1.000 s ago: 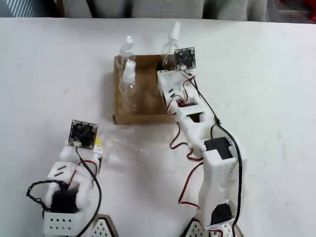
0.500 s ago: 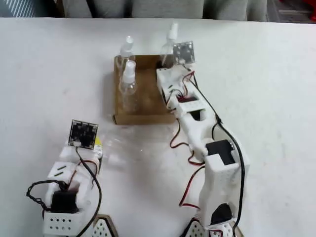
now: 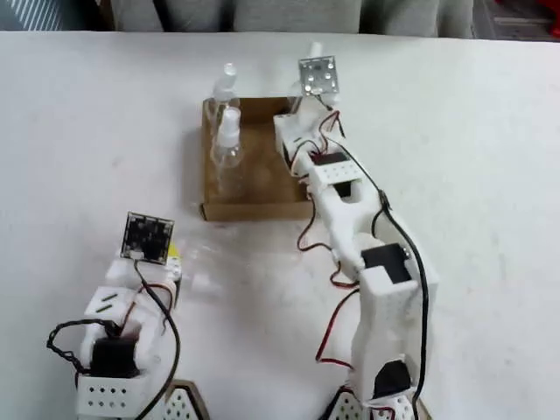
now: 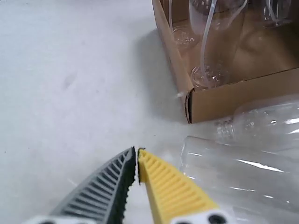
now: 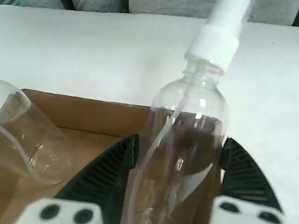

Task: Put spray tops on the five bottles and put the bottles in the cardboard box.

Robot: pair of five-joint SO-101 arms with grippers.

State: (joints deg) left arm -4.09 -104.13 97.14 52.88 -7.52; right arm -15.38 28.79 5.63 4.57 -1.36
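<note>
My right gripper point(image 5: 180, 144) is shut on a clear bottle point(image 5: 187, 135) with a white spray top point(image 5: 219, 32), held upright over the far right corner of the cardboard box point(image 3: 262, 179). In the high view that spray top point(image 3: 312, 50) pokes out behind the right arm point(image 3: 337, 188). Two capped bottles stand along the box's left side, one far point(image 3: 226, 86), one near point(image 3: 229, 140). My left gripper point(image 4: 137, 156) is shut and empty, low over the table in front of the box. Two clear bottles without tops point(image 4: 238, 170) point(image 4: 266, 119) lie beside it.
The box's near corner point(image 4: 188, 100) sits just beyond the lying bottles. Bare white table point(image 3: 79, 149) spreads left of the box and to the right of the right arm.
The right arm has carried its bottle farther away, toward the box's far right corner, and its wrist has tilted up. The left arm has not moved.
</note>
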